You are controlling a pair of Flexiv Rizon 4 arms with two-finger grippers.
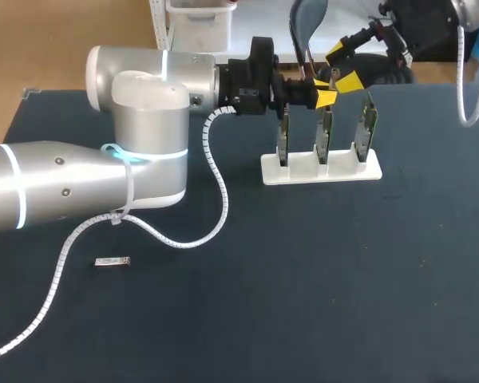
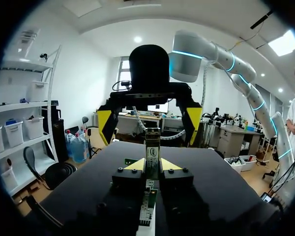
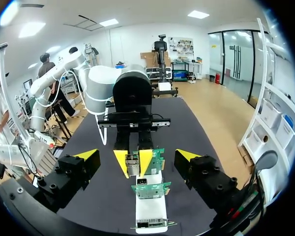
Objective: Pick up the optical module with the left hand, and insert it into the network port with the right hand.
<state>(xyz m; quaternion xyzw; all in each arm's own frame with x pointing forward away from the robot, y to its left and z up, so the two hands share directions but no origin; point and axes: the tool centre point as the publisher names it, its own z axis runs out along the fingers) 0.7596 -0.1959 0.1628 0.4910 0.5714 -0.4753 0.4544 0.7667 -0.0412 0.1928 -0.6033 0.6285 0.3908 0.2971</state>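
Note:
My left gripper (image 1: 322,92) is shut on a small silver optical module (image 2: 152,149), held above the middle circuit board (image 1: 324,132) of a white stand (image 1: 303,171). In the right wrist view the module (image 3: 132,165) sits between the left gripper's yellow fingertips (image 3: 121,162). My right gripper (image 1: 344,66) stands wide open, facing the left gripper head-on from the far side of the stand. Its yellow tips (image 2: 104,125) are spread on either side of the module without touching it. The nearest board (image 3: 151,189) carries a small metal port.
The white stand holds three upright green boards in a row at the table's back right. A second small silver module (image 1: 112,261) lies flat on the dark table at the front left. The left arm's white cable (image 1: 211,191) loops over the table's middle.

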